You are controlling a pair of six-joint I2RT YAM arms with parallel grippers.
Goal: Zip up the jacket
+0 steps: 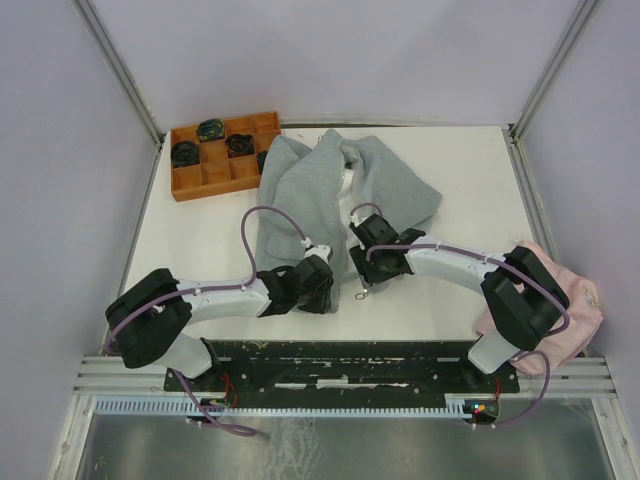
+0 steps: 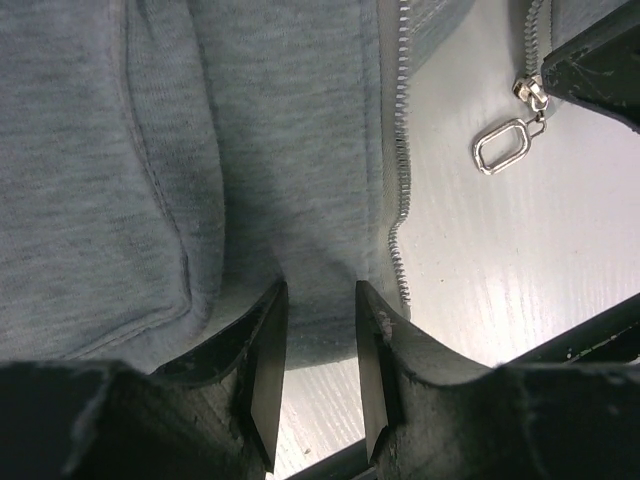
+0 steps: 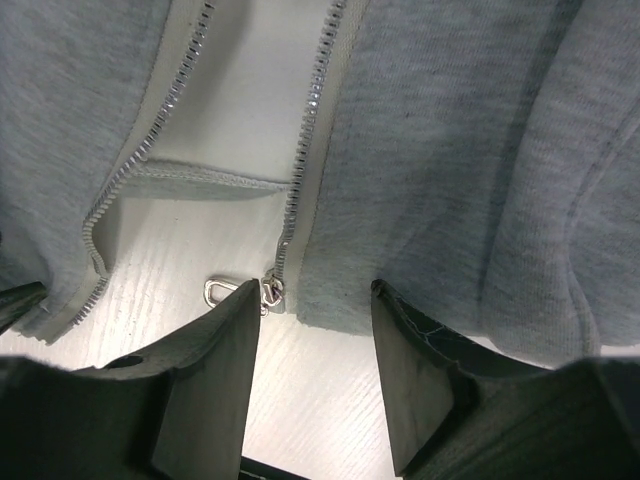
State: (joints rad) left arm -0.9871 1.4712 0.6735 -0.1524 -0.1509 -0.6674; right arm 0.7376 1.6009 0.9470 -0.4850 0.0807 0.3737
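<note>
White laminate bench (image 1: 460,180) carries everything I can see from here. Spread over its middle, hood toward the far edge and hem toward the near edge, lies the light grey fleece hooded jacket (image 1: 300,190) – front open, its two rows of metal zipper teeth apart, with white lining showing between them. A pale pink crumpled cloth (image 1: 580,300) sits at the near right corner, partly under the right arm. At the far left corner is the orange plastic divided tray (image 1: 214,176), with small dark round parts (image 1: 187,153) in several of its compartments.

My left gripper (image 2: 320,300) is at the hem of the jacket's left front panel, just beside the lower end of that panel's teeth. Its fingers stand apart, with the hem edge lying in the gap; I cannot tell whether either pad touches the cloth. My right gripper (image 3: 315,300) hangs over the bottom corner of the right front panel, fingers wide apart and gripping nothing.

The small silver zipper slider (image 3: 272,290) sits at the very bottom of the right panel's teeth – its oblong metal pull ring (image 3: 218,291) lies flat on the bare bench between the two panels.
</note>
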